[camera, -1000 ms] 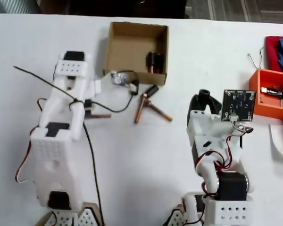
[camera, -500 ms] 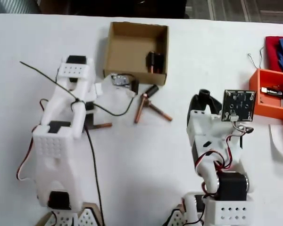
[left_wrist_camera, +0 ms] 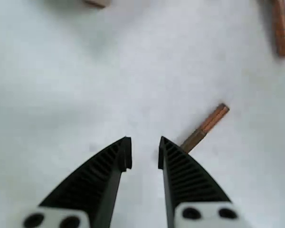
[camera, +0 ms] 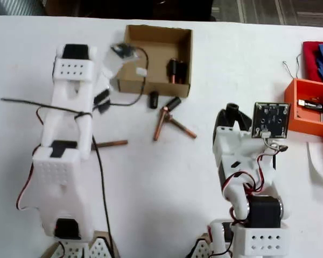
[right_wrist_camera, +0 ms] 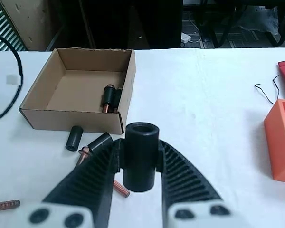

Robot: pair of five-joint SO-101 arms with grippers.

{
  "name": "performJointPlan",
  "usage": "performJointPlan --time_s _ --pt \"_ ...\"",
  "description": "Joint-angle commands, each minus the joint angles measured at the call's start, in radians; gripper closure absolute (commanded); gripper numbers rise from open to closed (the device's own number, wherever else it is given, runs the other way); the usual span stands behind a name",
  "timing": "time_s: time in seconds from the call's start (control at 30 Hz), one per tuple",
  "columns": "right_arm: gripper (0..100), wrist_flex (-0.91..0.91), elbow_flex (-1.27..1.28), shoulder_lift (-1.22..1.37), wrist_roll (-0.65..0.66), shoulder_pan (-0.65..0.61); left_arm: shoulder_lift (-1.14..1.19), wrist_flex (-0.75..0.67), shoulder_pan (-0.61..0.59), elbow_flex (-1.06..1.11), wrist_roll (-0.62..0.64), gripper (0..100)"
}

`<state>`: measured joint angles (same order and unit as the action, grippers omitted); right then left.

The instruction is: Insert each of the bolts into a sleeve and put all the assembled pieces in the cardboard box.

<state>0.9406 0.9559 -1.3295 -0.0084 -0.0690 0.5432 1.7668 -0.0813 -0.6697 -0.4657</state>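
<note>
The cardboard box (camera: 151,51) stands at the back of the table with two assembled bolts and sleeves (camera: 173,70) inside it. In front of it lie a loose black sleeve (camera: 153,99), a second sleeve (camera: 174,103) and two copper bolts (camera: 160,123) (camera: 182,128). A third bolt (camera: 110,143) lies by the left arm. My left gripper (left_wrist_camera: 145,152) hangs open above the table with that bolt (left_wrist_camera: 206,126) just beside one finger, nothing between them. My right gripper (right_wrist_camera: 140,156) is shut on an upright black sleeve (right_wrist_camera: 141,161), held at the right (camera: 233,109) of the bolts.
An orange tray (camera: 312,107) and red and blue cloth (camera: 317,56) sit at the right edge. A black cable (camera: 103,177) trails along the left arm. In the right wrist view the box (right_wrist_camera: 42,111) and the loose sleeve (right_wrist_camera: 76,137) lie ahead.
The left arm's wrist has lifted and moved toward the back of the table. The bolt beside it has shifted a little nearer. The right arm has stayed still.
</note>
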Motion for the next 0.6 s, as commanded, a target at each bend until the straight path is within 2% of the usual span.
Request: performJointPlan --time_s 0.0,0.07,0.13,0.3,0.43,0.57 --pt "97.5 -0.002 -0.009 -0.016 -0.008 0.005 -0.129 0.018 0.0 0.061 0.799 88" --pt "97.5 -0.002 -0.009 -0.016 -0.008 0.004 -0.149 0.017 0.02 0.133 1.086 88" --pt "97.5 -0.004 -0.009 -0.016 -0.008 0.005 -0.158 0.017 0.058 0.211 1.26 88" --pt "97.5 -0.004 -0.009 -0.016 -0.008 0.007 -0.161 0.017 0.114 0.374 1.321 88" --pt "97.5 -0.004 -0.009 -0.016 -0.008 0.007 -0.157 0.018 0.115 0.398 1.498 88" --pt "97.5 -0.004 -0.009 -0.016 -0.008 0.007 -0.153 0.017 0.092 0.414 1.55 83"
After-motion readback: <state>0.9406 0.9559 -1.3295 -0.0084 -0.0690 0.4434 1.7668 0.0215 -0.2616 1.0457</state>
